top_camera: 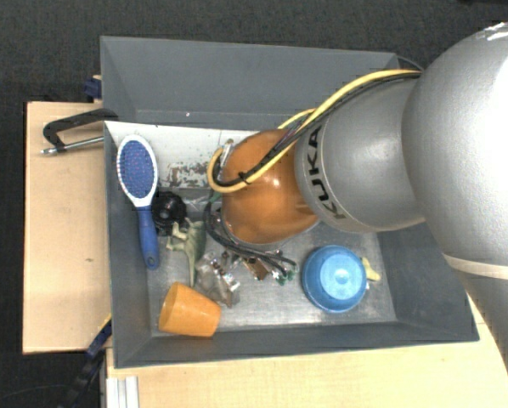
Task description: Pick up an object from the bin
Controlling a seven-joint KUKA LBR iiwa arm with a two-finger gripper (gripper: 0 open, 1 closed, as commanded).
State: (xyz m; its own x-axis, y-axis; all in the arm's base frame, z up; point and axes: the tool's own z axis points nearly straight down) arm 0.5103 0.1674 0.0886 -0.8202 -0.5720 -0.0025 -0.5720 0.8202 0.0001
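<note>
The arm (pixel 381 168) enters the grey metal bin (pixel 237 83) from the right and stands lowered over the middle of the bin floor. The orange wrist cover (pixel 267 189), with yellow and black cables (pixel 322 109) routed over it, hides most of the gripper (pixel 230 266) from above. Dark gripper hardware projects below the cover's lower edge, down among a small heap of loose parts (pixel 205 262). Whether the gripper is wide, narrow or closed on an item cannot be told from this view. The items nearest to the gripper are a silvery, crumpled-looking piece (pixel 220 283), just beside it on the front-left, and a pale green piece (pixel 190 243) on the left side of the heap. A black rounded item (pixel 167 209) lies just behind the green piece. A blue hairbrush (pixel 138 177) lies along the left wall, with its oval head toward the rear and its handle pointing to the front. An orange cup (pixel 189 311) lies on its side at the front left, near the heap. A round blue cup-like item (pixel 335 277) sits to the right of the gripper near the front wall, with a small yellow part at its right edge.
</note>
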